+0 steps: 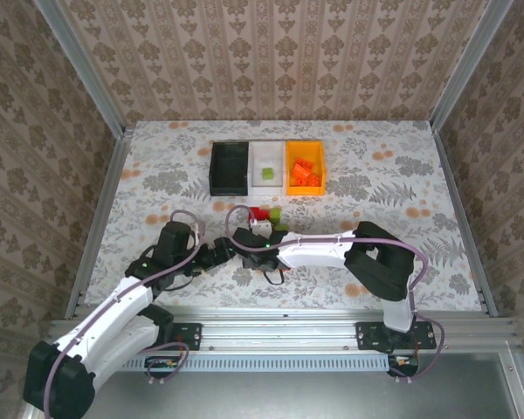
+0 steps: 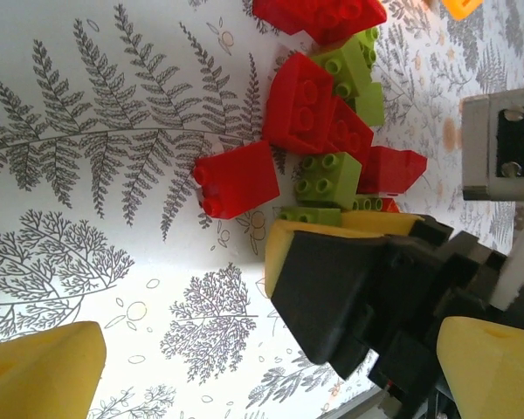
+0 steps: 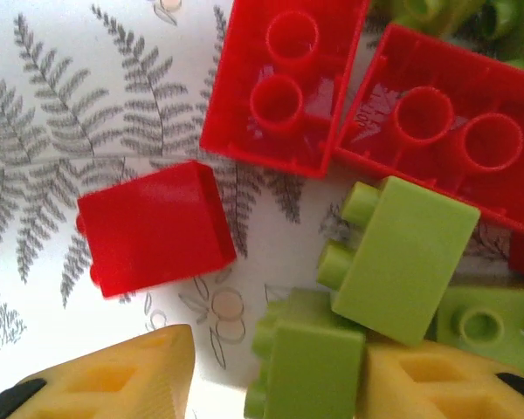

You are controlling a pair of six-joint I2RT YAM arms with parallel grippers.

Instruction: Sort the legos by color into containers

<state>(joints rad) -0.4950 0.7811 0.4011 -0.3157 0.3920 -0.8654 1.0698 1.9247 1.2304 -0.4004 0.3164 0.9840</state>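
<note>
Top view: bright, even overhead light; shadows on the tabletop [image 1: 157, 166] faint and soft.
Left wrist: pale washed-out glare patch below centre.
Right wrist: red legos [image 3: 153, 229] glossy; nearest foreground soft.

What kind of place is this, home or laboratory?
Probably a laboratory test cell: patterned panels in metal framing enclose the table, and a left arm and right arm are bolted to its near rail.

Bins: left bin [image 1: 229, 166], middle bin [image 1: 264, 154], right bin [image 1: 306, 147] joined side by side, far part of the table [image 1: 402, 227]
Middle bin: one brick [image 1: 266, 173] inside
Right bin: several bricks [image 1: 304, 172] inside
Loose pile [image 1: 266, 214]: on the table, in front of the middle bin, near side
</note>
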